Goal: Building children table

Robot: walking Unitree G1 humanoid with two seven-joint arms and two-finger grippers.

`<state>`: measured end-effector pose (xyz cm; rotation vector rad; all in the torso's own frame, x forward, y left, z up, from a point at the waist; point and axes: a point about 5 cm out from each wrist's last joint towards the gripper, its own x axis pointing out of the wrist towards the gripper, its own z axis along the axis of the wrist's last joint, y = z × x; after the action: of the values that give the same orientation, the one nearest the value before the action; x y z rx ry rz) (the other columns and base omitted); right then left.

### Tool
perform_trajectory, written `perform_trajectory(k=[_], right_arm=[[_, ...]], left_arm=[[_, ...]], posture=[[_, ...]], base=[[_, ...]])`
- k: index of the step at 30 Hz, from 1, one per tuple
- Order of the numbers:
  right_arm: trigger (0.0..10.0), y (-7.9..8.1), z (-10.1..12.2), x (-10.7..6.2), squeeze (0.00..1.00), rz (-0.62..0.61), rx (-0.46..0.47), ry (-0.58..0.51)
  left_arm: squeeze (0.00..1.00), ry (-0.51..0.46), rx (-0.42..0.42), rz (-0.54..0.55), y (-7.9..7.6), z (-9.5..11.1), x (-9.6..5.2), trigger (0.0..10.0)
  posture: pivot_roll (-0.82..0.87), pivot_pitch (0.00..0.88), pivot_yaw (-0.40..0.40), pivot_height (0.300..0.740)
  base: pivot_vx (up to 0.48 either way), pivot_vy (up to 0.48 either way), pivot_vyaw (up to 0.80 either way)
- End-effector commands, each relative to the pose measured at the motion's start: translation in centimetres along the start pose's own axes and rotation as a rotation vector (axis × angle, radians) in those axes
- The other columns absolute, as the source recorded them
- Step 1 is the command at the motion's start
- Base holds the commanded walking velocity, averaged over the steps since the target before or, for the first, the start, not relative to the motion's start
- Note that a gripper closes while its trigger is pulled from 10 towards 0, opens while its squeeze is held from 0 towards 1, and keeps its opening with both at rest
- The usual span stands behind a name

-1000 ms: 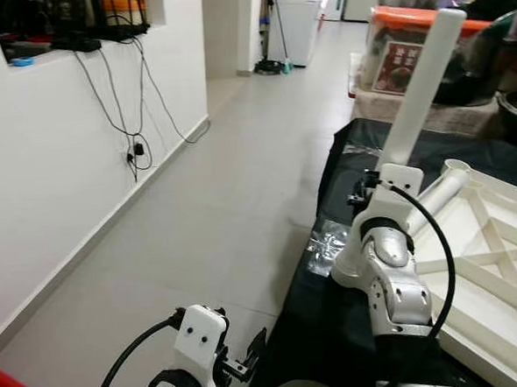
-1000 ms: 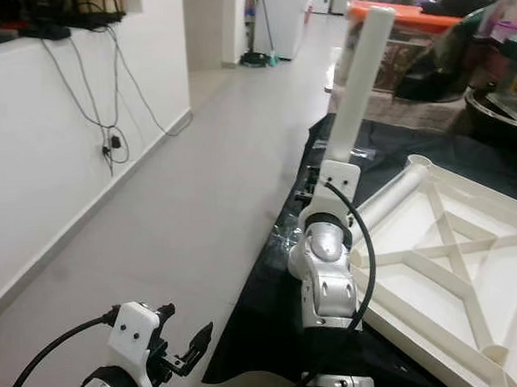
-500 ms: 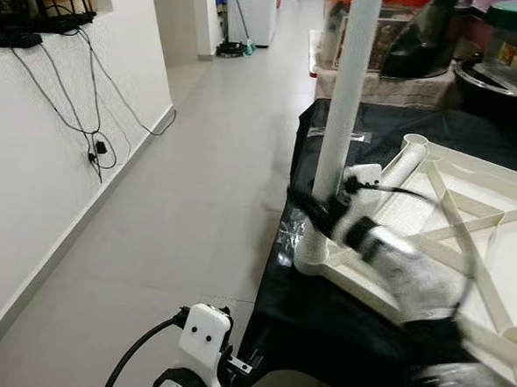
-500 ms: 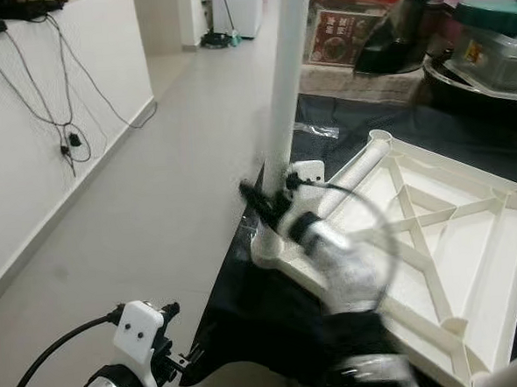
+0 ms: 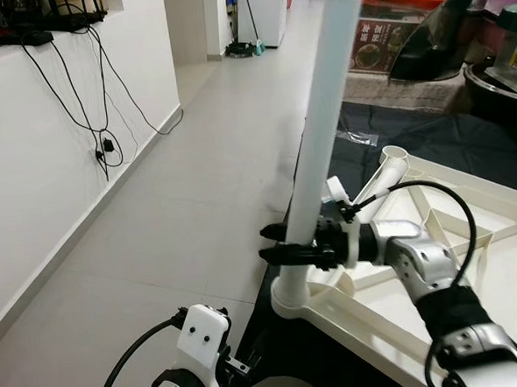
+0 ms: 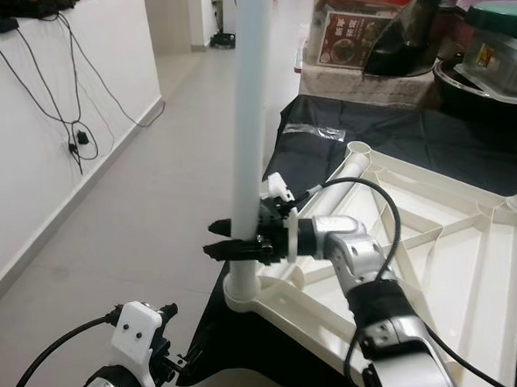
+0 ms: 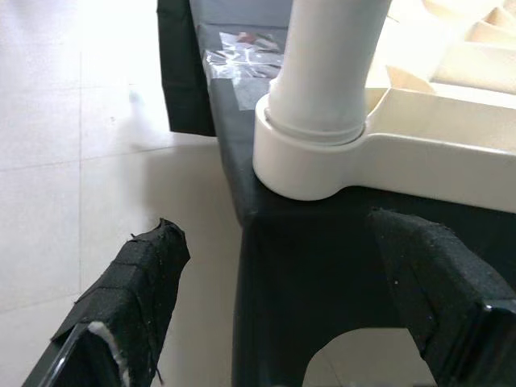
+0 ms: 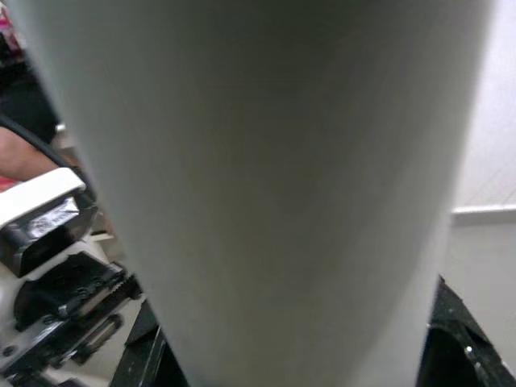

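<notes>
While my left gripper (image 7: 274, 306) hangs low at the bottom left of the head view, fingers spread, I see my right gripper (image 5: 284, 252) mid-frame pinching the white table leg (image 5: 320, 128) low on its shaft. That leg stands upright in the corner socket (image 7: 310, 165) of the upturned white tabletop (image 5: 473, 259), right of centre on a black cloth (image 5: 431, 139). Storage boxes (image 6: 363, 29) sit upper right.

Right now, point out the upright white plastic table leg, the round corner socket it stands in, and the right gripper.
white table leg (image 5: 323, 102), left eye view, mid-shaft.
corner socket (image 7: 302, 173), left wrist view, front wall of the collar.
right gripper (image 5: 279, 249), left eye view, between fingertips at the leg.
</notes>
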<state>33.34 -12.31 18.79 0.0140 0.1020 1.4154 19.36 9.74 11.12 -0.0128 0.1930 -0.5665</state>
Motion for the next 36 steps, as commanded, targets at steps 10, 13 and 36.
perform_trajectory(k=[10,13,36], right_arm=[[0.0,-3.7,-1.1,-0.6,0.0,-0.76,0.017,-0.064],[0.0,-3.0,-2.7,-6.6,0.0,-1.609,0.079,-0.076],[10.0,-2.2,0.1,-1.9,0.0,-1.295,0.068,-0.389]], left_arm=[[0.0,0.014,-0.008,-0.003,0.0,-0.3,-0.1,10.0],[0.0,0.015,-0.011,-0.008,0.0,-0.3,0.0,10.0],[0.0,0.009,-0.01,-0.001,-0.1,-0.2,0.1,10.0]], posture=[[0.14,0.051,-0.068,0.74],[0.13,0.052,-0.062,0.74],[0.13,0.05,-0.066,0.74]], base=[[0.0,0.0,0.0],[0.0,0.0,0.0],[0.0,0.0,0.0]])
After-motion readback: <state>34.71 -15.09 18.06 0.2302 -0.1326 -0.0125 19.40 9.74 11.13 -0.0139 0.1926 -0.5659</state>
